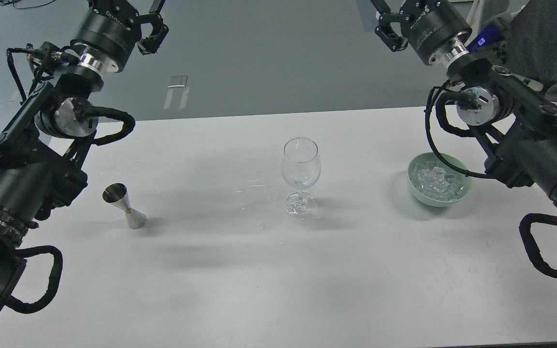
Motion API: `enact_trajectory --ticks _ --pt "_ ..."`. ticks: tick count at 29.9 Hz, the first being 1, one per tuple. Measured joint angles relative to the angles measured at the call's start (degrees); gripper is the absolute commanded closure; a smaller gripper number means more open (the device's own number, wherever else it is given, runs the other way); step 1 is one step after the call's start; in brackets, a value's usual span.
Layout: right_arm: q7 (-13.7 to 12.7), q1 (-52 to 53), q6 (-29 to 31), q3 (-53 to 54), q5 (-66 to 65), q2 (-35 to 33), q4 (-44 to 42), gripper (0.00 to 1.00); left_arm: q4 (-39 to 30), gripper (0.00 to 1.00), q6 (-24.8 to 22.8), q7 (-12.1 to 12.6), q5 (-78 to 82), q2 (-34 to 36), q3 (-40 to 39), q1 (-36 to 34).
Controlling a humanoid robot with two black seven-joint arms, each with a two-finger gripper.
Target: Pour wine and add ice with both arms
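A clear stemmed wine glass (300, 169) stands upright at the middle of the white table (278, 280). A silver jigger (124, 206) stands at the left; I cannot tell whether it holds wine. The ice (435, 180) is heaped in a pale green bowl (413, 187) at the right. My left gripper (155, 24) is raised at the top left, far above and behind the jigger. My right gripper (386, 26) is raised at the top right, above and behind the bowl. Both grippers' fingertips are cut off by the top edge, and neither holds anything that I can see.
A few clear droplets (259, 191) lie on the table left of the glass. A person in a grey top (551, 43) sits behind the table at the far right, close to my right arm. Grey floor lies beyond the table's far edge.
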Motion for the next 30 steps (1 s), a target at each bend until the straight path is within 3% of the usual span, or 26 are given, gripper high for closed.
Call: enact_trajectory --ticks 23,30 --pt "0.11 0.1 -0.08 0.08 0.0 0.25 0.08 0.0 -2.08 0.02 -0.05 0.21 -0.18 0.45 0.12 0.1" --pt "0.11 0.14 -0.08 0.05 0.0 0.21 0.04 0.0 -3.53 0.02 -0.04 4.2 -1.16 1.3 -0.7 0.58"
